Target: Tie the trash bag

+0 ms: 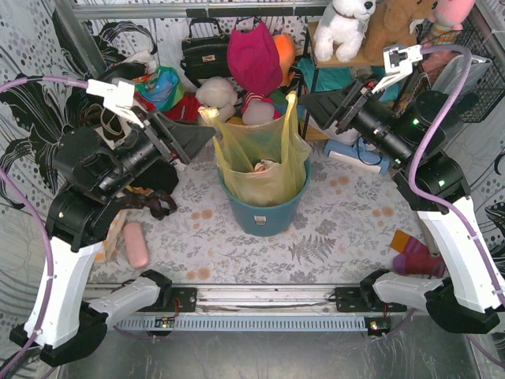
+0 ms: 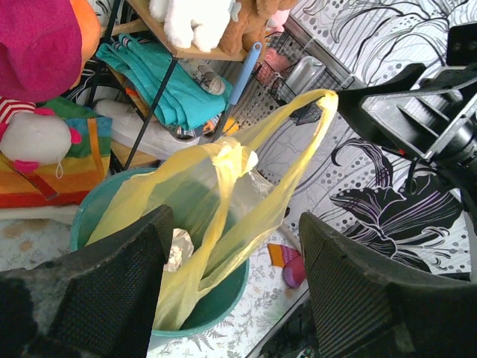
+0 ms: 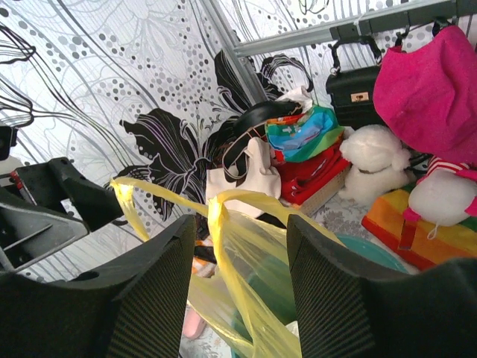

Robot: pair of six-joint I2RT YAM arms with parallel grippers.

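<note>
The yellow-green trash bag [image 1: 256, 162] sits in a teal bucket [image 1: 264, 215] at the table's middle, with crumpled paper inside. Its two handles stand up. My left gripper [image 1: 203, 136] is open, and the left handle [image 2: 226, 160] rises between its fingers [image 2: 112, 287]. My right gripper [image 1: 309, 106] is open, and the right handle [image 3: 218, 212] rises between its fingers [image 3: 350, 294]. Neither gripper pinches the plastic. In the left wrist view the far handle [image 2: 326, 97] ends at the right gripper's tip. In the right wrist view the other handle [image 3: 123, 195] ends by the left gripper.
A pink oblong object [image 1: 136, 243] lies on the table at the left, by a tote's black straps [image 1: 154, 204]. An orange-and-purple sock [image 1: 412, 257] lies at the right. Stuffed toys, a black handbag [image 1: 203, 51], a magenta bag [image 1: 254, 55] and shelves crowd the back.
</note>
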